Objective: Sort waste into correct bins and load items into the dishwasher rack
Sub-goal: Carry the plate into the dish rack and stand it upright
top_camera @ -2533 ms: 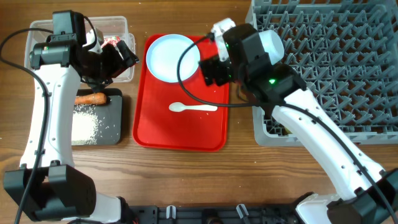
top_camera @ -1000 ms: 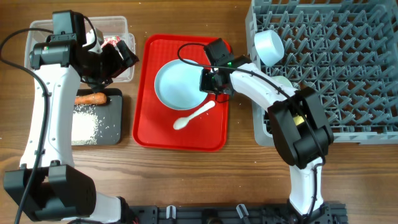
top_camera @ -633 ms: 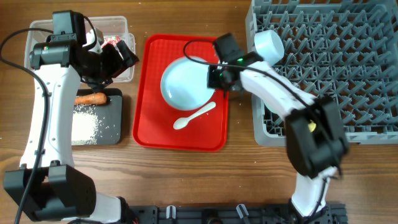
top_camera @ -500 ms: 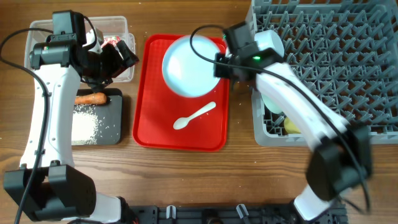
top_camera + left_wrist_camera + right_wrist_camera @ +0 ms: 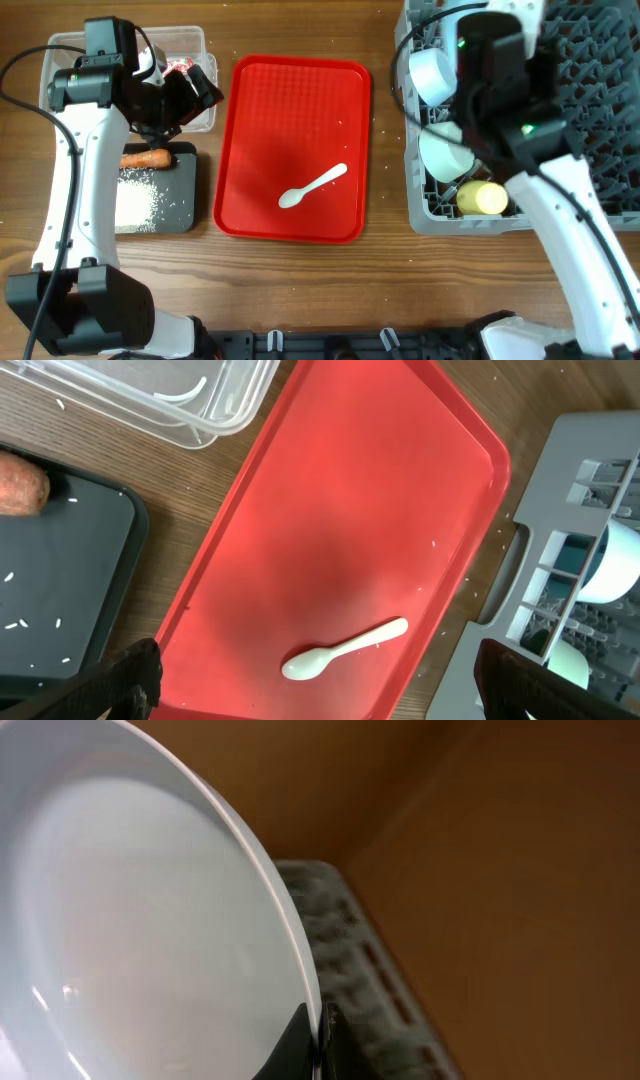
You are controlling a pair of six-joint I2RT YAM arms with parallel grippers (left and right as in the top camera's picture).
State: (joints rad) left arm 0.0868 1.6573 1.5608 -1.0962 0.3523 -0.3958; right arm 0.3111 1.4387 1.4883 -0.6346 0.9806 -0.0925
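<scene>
Since the pale blue plate (image 5: 130,920) was lifted off the red tray (image 5: 300,110) a moment ago, it has been carried over the dishwasher rack (image 5: 600,120), its rim clamped between the fingers of the right gripper (image 5: 318,1035). Only the white spoon (image 5: 313,186) is left on the tray, well to that gripper's left. The left gripper (image 5: 320,690) is held spread wide and empty, the spoon off to its right. Slotting the plate between pegs is judged the step in hand.
</scene>
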